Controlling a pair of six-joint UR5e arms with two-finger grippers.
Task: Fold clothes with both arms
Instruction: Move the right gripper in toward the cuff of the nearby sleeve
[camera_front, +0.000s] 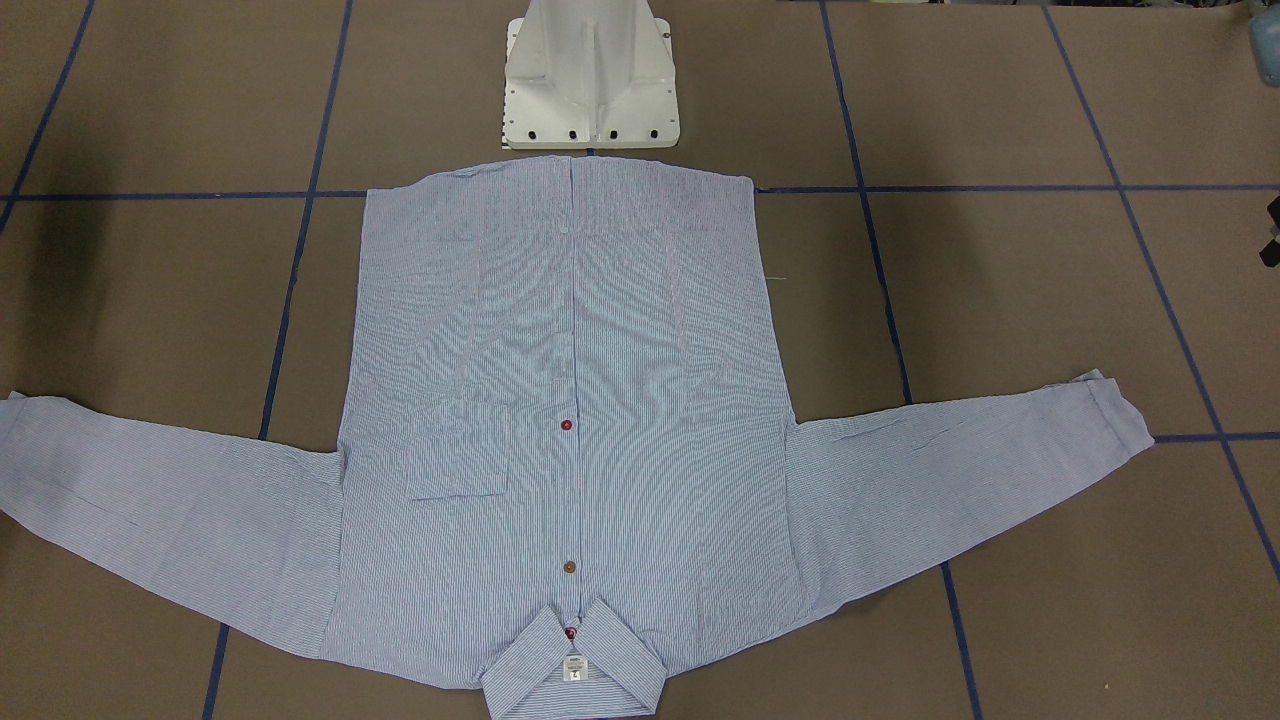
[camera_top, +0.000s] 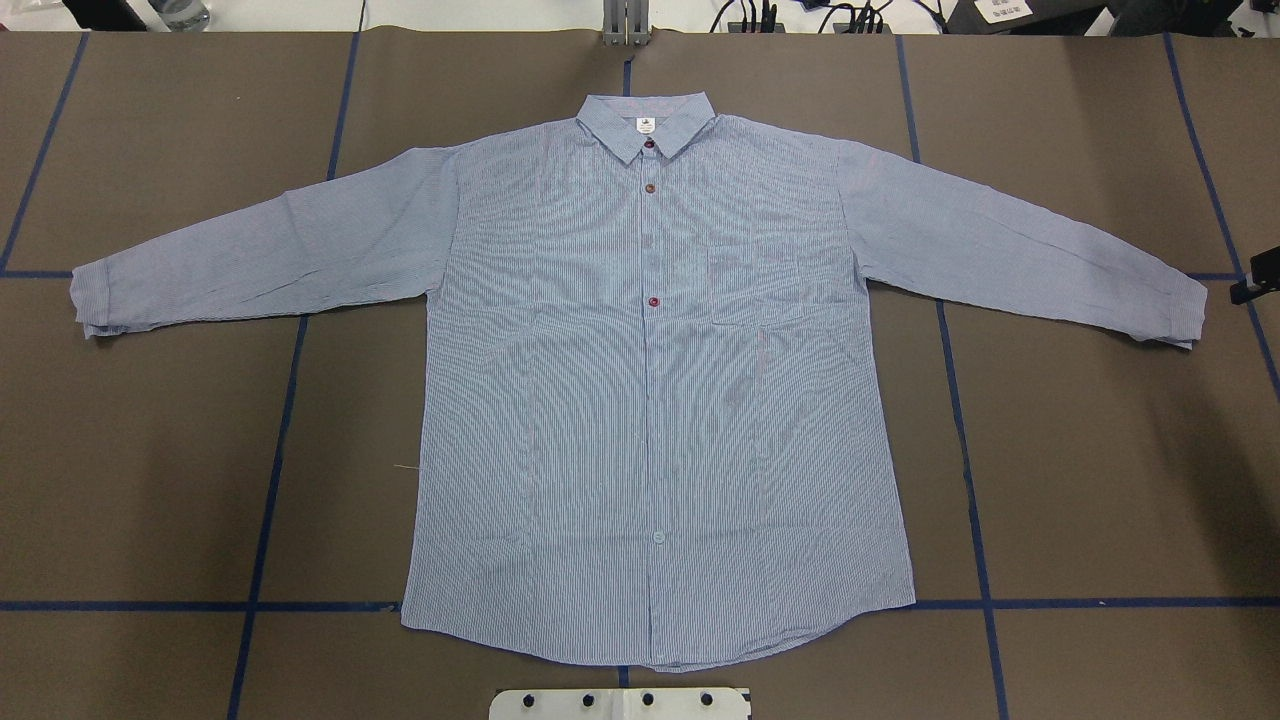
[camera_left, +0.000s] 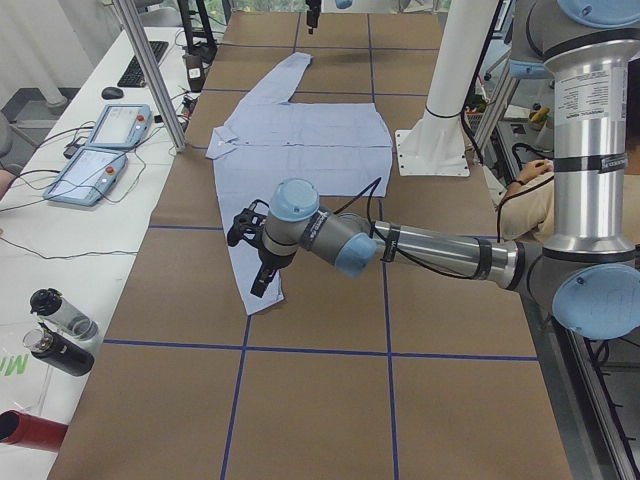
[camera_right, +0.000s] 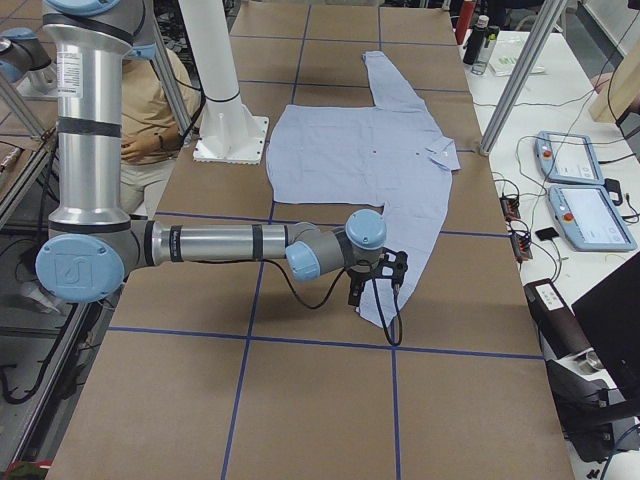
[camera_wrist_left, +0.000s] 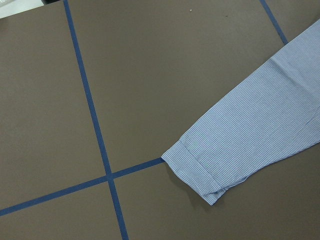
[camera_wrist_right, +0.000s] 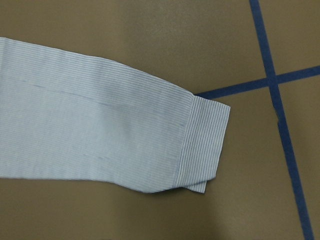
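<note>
Light-blue striped shirt (camera_top: 650, 400), just one, lies flat on your surface (camera_top: 1100, 480). You have two arms, left arm (camera_left: 440, 250) and right arm (camera_right: 210, 243), with jaws above its cuffs (camera_wrist_left: 197, 172); they are wide open.

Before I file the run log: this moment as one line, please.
shirt flat, unfolded, sleeves spread | left gripper above cuff | right gripper above opposite cuff | jaws wide open

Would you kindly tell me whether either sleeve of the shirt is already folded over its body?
No: the shirt lies flat with both sleeves spread out to its sides.
</note>
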